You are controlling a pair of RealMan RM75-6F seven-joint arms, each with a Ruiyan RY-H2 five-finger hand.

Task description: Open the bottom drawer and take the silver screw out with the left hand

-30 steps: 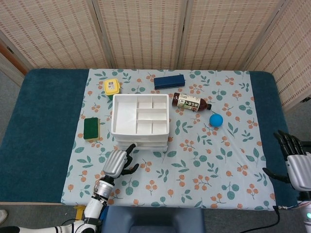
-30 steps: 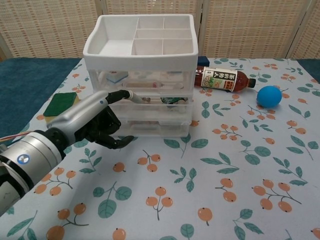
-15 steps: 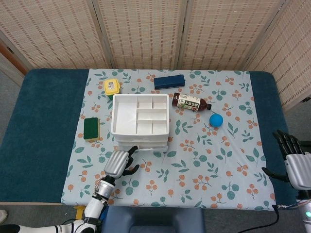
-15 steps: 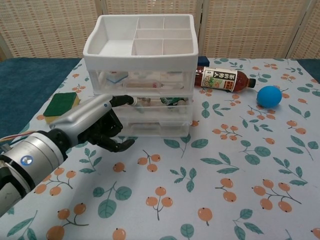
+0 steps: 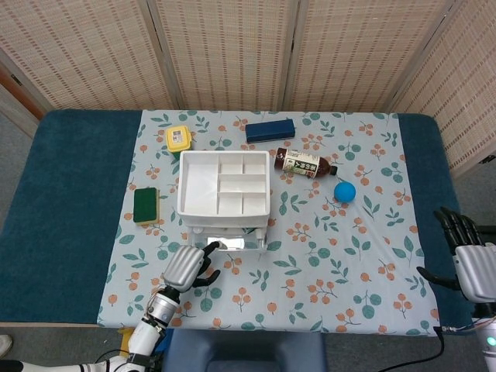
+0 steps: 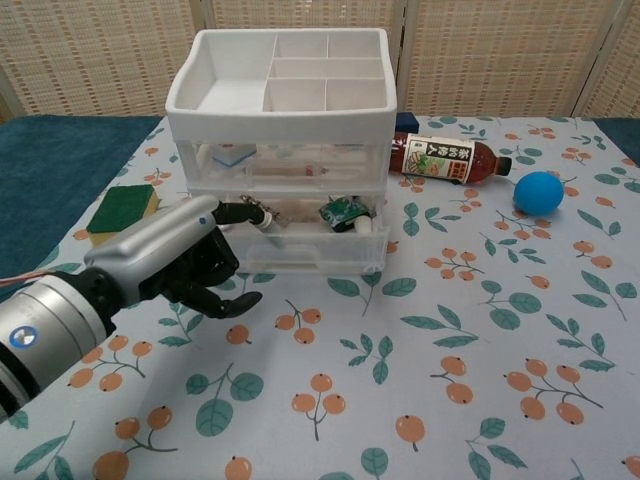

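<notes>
The white drawer unit [image 5: 184,186] [image 6: 280,102] stands on the flowered cloth, with an open divided tray on top. One of its lower clear drawers [image 5: 232,242] [image 6: 310,255] is pulled out a little toward me; I cannot tell for sure which level it is. A green packet [image 6: 340,212] and a small silvery piece [image 6: 262,214] lie inside it. My left hand [image 5: 186,267] [image 6: 170,262] is at the drawer's left front corner. One fingertip reaches over the drawer's rim beside the silvery piece, and the other fingers are curled in. My right hand [image 5: 473,263] rests at the table's right edge, fingers spread, holding nothing.
A green sponge [image 5: 145,205] [image 6: 122,207] lies left of the unit. A brown bottle [image 5: 304,163] [image 6: 440,158] and a blue ball [image 5: 345,191] [image 6: 540,191] lie to its right. A yellow box [image 5: 178,138] and a dark blue box [image 5: 270,129] sit behind it.
My left hand has drawn back toward me, and the drawer has slid out with it. The green packet and silvery piece now show in the open drawer. The right hand has not moved.
</notes>
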